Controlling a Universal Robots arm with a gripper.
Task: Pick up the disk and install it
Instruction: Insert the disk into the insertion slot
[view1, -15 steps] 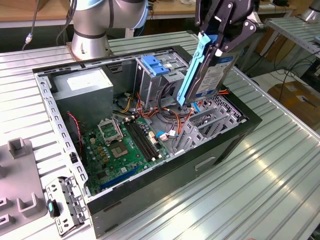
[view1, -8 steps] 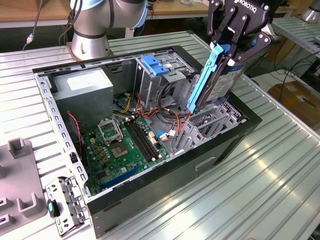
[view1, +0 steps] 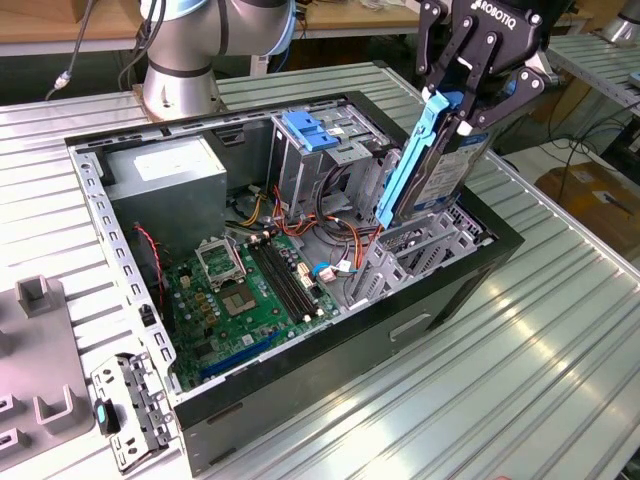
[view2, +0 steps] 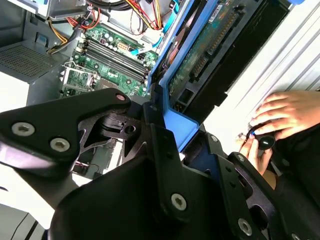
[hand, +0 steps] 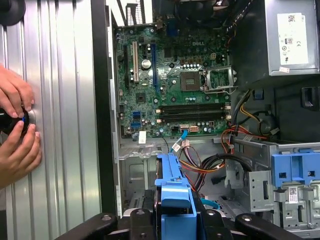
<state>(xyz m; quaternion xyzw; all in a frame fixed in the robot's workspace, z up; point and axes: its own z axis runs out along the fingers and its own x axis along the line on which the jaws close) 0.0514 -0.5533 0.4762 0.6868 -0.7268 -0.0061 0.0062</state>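
Note:
The disk (view1: 432, 172) is a dark flat drive framed by bright blue rails. It hangs tilted on edge over the grey drive bay (view1: 418, 252) at the exterior view's right end of the open computer case. My gripper (view1: 468, 98) is shut on its upper end, black fingers on either side. In the second wrist view the disk (view2: 200, 55) shows its green circuit underside, with the gripper (view2: 170, 137) clamped on the blue rail. In the first wrist view the disk's blue carrier end (hand: 172, 192) sits between the gripper (hand: 172, 222) links.
The case holds a green motherboard (view1: 250, 290), a grey power supply (view1: 165, 175) and a tall grey cage with a blue latch (view1: 310, 130), amid loose cables. A person's hands (hand: 15, 130) rest on the ribbed table beside the case. A grey fixture (view1: 40, 370) stands at the exterior view's left.

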